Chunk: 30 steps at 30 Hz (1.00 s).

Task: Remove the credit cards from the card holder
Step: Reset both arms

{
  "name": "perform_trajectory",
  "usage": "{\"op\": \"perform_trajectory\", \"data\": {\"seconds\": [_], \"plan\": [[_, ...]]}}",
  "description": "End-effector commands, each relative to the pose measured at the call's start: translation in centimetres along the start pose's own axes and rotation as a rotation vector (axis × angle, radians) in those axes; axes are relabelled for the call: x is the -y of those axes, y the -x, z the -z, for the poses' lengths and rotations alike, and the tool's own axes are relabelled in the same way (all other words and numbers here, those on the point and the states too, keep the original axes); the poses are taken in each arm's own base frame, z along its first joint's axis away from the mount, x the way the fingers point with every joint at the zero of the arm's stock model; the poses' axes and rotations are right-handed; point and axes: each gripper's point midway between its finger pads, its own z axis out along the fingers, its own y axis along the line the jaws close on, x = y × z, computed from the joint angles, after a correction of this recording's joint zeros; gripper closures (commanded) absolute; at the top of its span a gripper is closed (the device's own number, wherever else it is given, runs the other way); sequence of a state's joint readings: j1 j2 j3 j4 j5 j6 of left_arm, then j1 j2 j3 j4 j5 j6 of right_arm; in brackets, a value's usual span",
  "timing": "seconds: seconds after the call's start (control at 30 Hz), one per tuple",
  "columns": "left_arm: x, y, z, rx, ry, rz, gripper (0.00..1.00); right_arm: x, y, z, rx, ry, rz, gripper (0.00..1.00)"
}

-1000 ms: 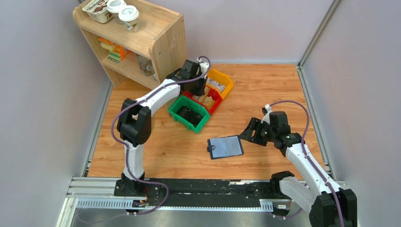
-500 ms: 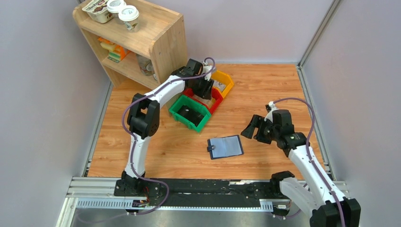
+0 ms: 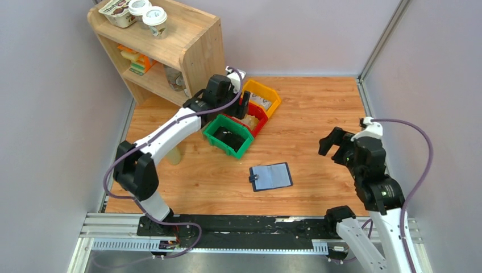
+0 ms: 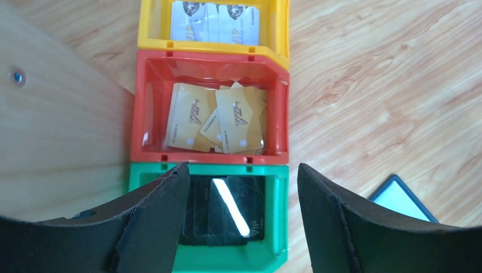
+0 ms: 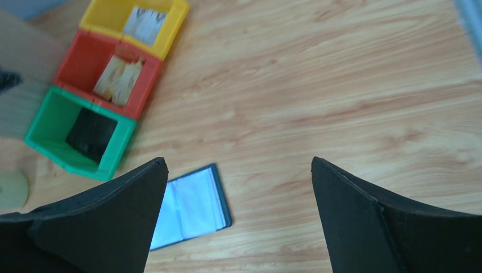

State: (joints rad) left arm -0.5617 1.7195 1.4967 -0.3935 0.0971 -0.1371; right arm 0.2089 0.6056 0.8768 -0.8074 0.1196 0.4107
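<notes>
OVERHEAD: the card holder [image 3: 271, 177] lies open and flat on the wooden table [image 3: 318, 108], between the two arms and touched by neither. The left gripper [image 3: 243, 107] hangs over a row of three bins beside the shelf [image 3: 187, 51]. The right gripper [image 3: 334, 148] hovers to the holder's right, well apart from it. The left wrist view shows the bins' contents most plainly: tan credit cards [image 4: 219, 116] heaped loose in the red bin [image 4: 139, 108], pale cards [image 4: 216, 14] in the yellow bin [image 4: 153, 23], dark cards [image 4: 227, 213] in the green bin [image 4: 280, 216]. Each wrist view shows its own jaws spread wide, nothing between them. The right wrist view shows the holder's pale inner face, its slots too blurred to read.
</notes>
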Motion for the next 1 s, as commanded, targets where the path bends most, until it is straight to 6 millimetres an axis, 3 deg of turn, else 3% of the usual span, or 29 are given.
{"op": "perform_trajectory", "data": {"seconds": [0.0, 0.03, 0.07, 0.23, 0.53, 0.77, 0.97], "plan": [[0.3, 1.8, 3.0, 0.174, 0.189, 0.022, 0.23, 4.5, 3.4, 3.0, 0.173, -0.234, 0.034, 0.0], [1.3, 2.2, 4.1, 0.205, 0.187, 0.019, 0.23, 4.9, 3.6, 3.2, 0.189, -0.255, 0.032, 0.0], [0.5, 1.8, 4.6, 0.22, 0.252, 0.026, 0.23, 5.3, 3.6, 3.4, 0.2, -0.275, 0.026, 0.0], [1.1, 2.0, 9.0, 0.319, 0.308, 0.072, 0.23, 6.4, 4.1, 4.8, 0.27, -0.318, -0.004, 0.0], [-2.1, 1.2, 14.6, 0.434, 0.45, 0.133, 0.23, 7.4, 5.5, 7.4, 0.451, -0.312, -0.043, 0.0], [-3.5, 1.4, 16.1, 0.473, 0.527, 0.128, 0.23, 7.5, 6.3, 9.2, 0.584, -0.259, -0.044, 0.0], [-3.5, 1.3, 16.0, 0.476, 0.525, 0.136, 0.21, 7.8, 6.4, 9.7, 0.612, -0.258, -0.044, 0.0]]}}
